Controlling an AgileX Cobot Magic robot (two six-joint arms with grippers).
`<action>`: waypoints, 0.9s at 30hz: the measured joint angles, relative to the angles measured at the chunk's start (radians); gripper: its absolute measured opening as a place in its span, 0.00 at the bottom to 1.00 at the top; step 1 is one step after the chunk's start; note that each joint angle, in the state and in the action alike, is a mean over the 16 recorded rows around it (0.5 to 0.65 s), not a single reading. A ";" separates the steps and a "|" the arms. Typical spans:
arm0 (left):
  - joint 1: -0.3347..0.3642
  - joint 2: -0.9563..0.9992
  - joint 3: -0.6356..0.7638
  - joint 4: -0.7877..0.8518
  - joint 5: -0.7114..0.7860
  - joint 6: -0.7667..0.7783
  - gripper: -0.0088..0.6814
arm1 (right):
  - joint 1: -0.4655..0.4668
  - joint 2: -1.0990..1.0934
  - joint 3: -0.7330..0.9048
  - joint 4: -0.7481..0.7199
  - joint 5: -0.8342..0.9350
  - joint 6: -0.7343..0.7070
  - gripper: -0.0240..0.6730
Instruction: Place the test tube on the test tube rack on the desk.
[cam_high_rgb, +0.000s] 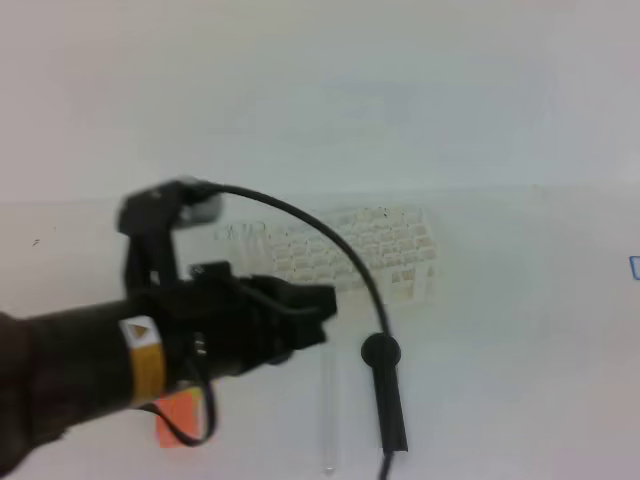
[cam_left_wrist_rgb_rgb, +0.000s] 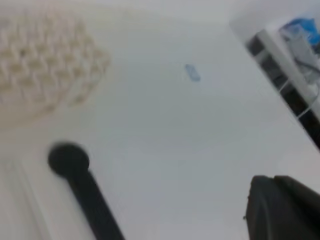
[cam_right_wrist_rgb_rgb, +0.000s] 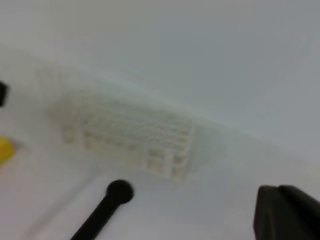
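The test tube (cam_high_rgb: 328, 420) lies flat on the desk (cam_high_rgb: 520, 330), faint and nearly see-through, just left of the black round-headed tool (cam_high_rgb: 385, 392). It also shows dimly in the left wrist view (cam_left_wrist_rgb_rgb: 19, 200). The white test tube rack (cam_high_rgb: 350, 250) stands behind them, and also shows in the left wrist view (cam_left_wrist_rgb_rgb: 45, 65) and the right wrist view (cam_right_wrist_rgb_rgb: 125, 132). My left gripper (cam_high_rgb: 322, 308) hovers above the desk, left of the tube and in front of the rack, holding nothing that I can see. Only one dark finger shows in each wrist view (cam_left_wrist_rgb_rgb: 285, 210) (cam_right_wrist_rgb_rgb: 287, 215).
An orange block (cam_high_rgb: 180, 415) lies under my left arm near the front edge. A yellow thing (cam_right_wrist_rgb_rgb: 4, 150) shows at the left edge of the right wrist view. A black cable (cam_high_rgb: 330, 240) arcs over the rack. Shelving (cam_left_wrist_rgb_rgb: 295, 75) stands beyond the desk's edge.
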 joint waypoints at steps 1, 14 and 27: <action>-0.021 0.026 -0.001 0.000 0.015 -0.014 0.01 | 0.017 0.016 -0.001 0.031 0.008 -0.042 0.03; -0.116 0.305 -0.013 0.000 0.079 -0.098 0.01 | 0.106 0.089 -0.004 0.249 0.066 -0.372 0.03; -0.119 0.265 -0.144 0.000 0.061 -0.018 0.01 | 0.158 0.090 -0.004 0.251 0.070 -0.407 0.03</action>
